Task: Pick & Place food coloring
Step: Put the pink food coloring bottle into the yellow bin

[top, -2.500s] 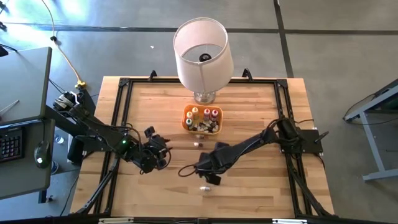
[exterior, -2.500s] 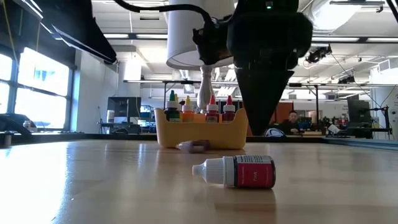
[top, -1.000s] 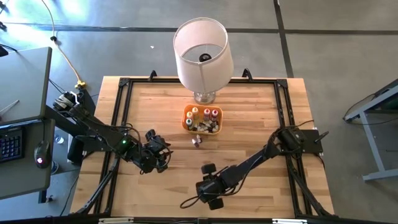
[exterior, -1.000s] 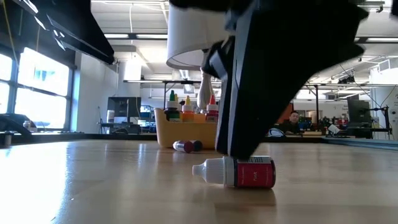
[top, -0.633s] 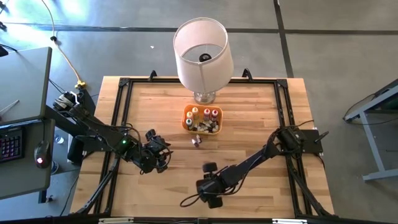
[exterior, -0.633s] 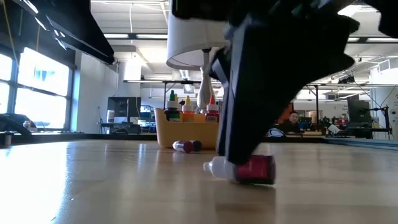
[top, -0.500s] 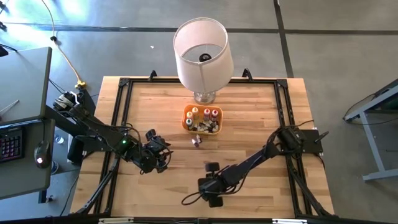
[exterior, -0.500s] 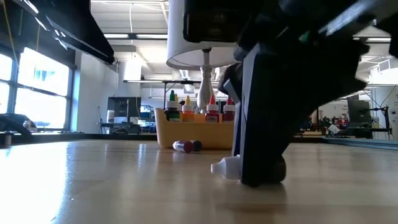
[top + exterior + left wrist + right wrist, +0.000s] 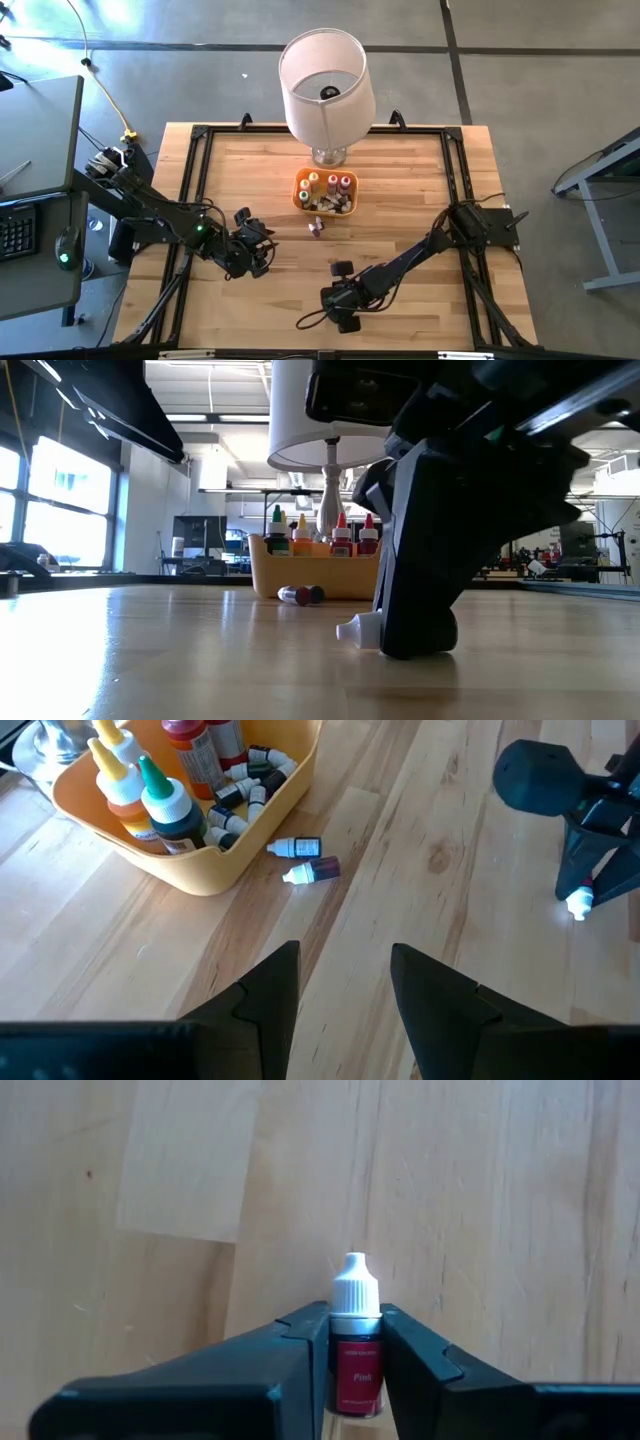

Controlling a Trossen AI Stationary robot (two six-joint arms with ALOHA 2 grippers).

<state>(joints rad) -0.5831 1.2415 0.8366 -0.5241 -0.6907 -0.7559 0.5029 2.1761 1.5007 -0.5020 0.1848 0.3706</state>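
I read this as the pick step of the job: on the wooden table my right gripper is down at the near middle of the board, its two fingers pressed against the sides of a pink food coloring bottle that lies flat on the wood, so I call it closed on that bottle, though the bottle has not left the table. The next move, as I judge it, calls for a clean lift without letting the small bottle twist out, then a carry up the table to the orange tray in front of the white lampshade. My left gripper waits over the left middle of the table, its fingers apart and empty. Two more small bottles lie loose just beside the tray. The held bottle's long axis runs level with the tabletop and in line with the gripper; its white cap points forward, out past the fingertips.
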